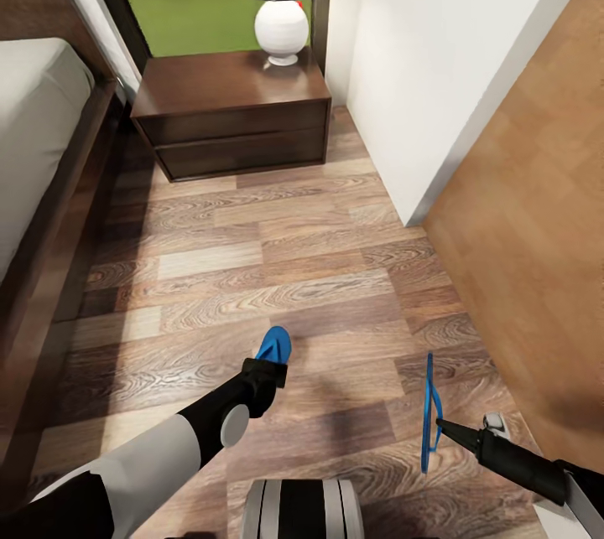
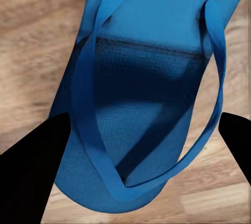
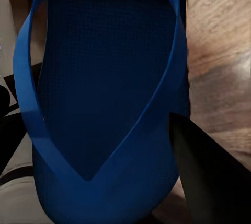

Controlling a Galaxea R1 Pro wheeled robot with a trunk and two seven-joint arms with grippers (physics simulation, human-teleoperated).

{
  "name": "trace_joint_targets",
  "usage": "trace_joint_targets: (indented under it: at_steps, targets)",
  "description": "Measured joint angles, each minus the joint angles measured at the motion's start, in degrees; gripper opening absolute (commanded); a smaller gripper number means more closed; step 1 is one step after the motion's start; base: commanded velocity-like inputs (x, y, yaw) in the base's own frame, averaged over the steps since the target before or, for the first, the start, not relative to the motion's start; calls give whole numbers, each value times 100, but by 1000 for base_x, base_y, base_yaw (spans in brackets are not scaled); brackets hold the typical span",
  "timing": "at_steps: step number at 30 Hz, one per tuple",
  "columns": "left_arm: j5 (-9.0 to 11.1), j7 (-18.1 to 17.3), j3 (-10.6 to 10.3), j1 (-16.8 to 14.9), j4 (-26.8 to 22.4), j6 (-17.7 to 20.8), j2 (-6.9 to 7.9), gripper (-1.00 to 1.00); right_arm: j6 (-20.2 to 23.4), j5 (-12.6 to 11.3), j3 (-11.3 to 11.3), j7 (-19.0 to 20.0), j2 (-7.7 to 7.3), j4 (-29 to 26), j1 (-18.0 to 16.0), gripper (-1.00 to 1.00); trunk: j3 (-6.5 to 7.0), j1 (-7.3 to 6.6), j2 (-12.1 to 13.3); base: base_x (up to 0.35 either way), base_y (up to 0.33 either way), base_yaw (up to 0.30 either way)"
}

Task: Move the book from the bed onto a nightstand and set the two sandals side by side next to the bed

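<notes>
Left gripper [image 1: 270, 375]: jaws spread astride one flat sandal [image 1: 273, 346] | right gripper [image 1: 439, 424]: holds second sandal [image 1: 429, 405] on edge off the floor [image 1: 252, 271] | sandals apart, pairing beside bed [image 1: 42, 128] pending | nightstand [image 1: 231, 107] ahead, bookless

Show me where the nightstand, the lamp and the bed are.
nightstand [image 1: 226, 86], head view, on its glossy top.
lamp [image 1: 281, 29], head view, on its white round base.
bed [image 1: 33, 95], head view, on the pale mattress.

Brown plank floor [image 1: 252, 271] here, a blue sandal [image 1: 273, 346] flat on it mid-room, the dark nightstand [image 1: 235, 116] standing at the far wall beside the bed [image 1: 42, 187].
</notes>
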Motion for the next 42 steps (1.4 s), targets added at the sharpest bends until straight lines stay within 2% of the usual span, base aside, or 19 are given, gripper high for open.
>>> trace_joint_targets:
  at_steps: [7, 9, 11, 12, 13, 15, 17, 20, 28, 37, 42]
  targets:
    - [10, 7, 13, 0, -2, 11, 0, -100, 2, 2, 0, 0, 0, 0, 0, -100, 155, -18, 9, 0, 0, 0]
    - [215, 18, 103, 1, -10, 22, 0, -100, 0, 0, 0, 0, 0, 0, 0, -100, 200, -23, 12, 0, 0, 0]
    - [660, 26, 392, 0, -95, 31, 5, -100, 1, 0, 0, 0, 0, 4, 0, -100, 244, -29, 15, 0, 0, 0]
    - [910, 31, 596, 0, -190, 35, 14, -100, 0, 1, 2, 0, 0, 5, 1, -100, 245, -28, 15, 0, 0, 0]
    - [1209, 39, 909, 0, -344, 39, 28, -100, -1, 1, 2, 0, 0, 6, 1, -100, 245, -28, 15, 0, 0, 0]
    - [1488, 42, 1279, -2, -478, 35, 35, -100, -1, 3, 1, 0, 0, 8, 0, -100, 245, -28, 15, 0, 0, 0]
    - [1618, 40, 1510, -1, -533, 36, 27, -100, 0, 3, 3, 0, 0, 9, 0, -100, 245, -28, 15, 0, 0, 0]
    - [1694, 46, 1638, 1, -541, 47, 19, -100, 0, 2, 2, 0, 0, 9, 0, -100, 244, -28, 15, 0, 0, 0]
    - [1714, 47, 1678, 1, -531, 356, 19, -100, -1, 1, 2, 0, 0, 10, 1, -100, 244, -28, 15, 0, 0, 0]
    - [1720, 32, 1679, 11, -519, 390, 18, -100, 2, -3, 6, 0, 1, 9, 0, -100, 443, -52, 27, 0, 0, 0]
    - [1731, 58, 1670, 199, -532, 397, 5, -100, 2, -5, 2, 0, 0, 9, 0, -100, 554, -64, 33, 0, 0, 0]
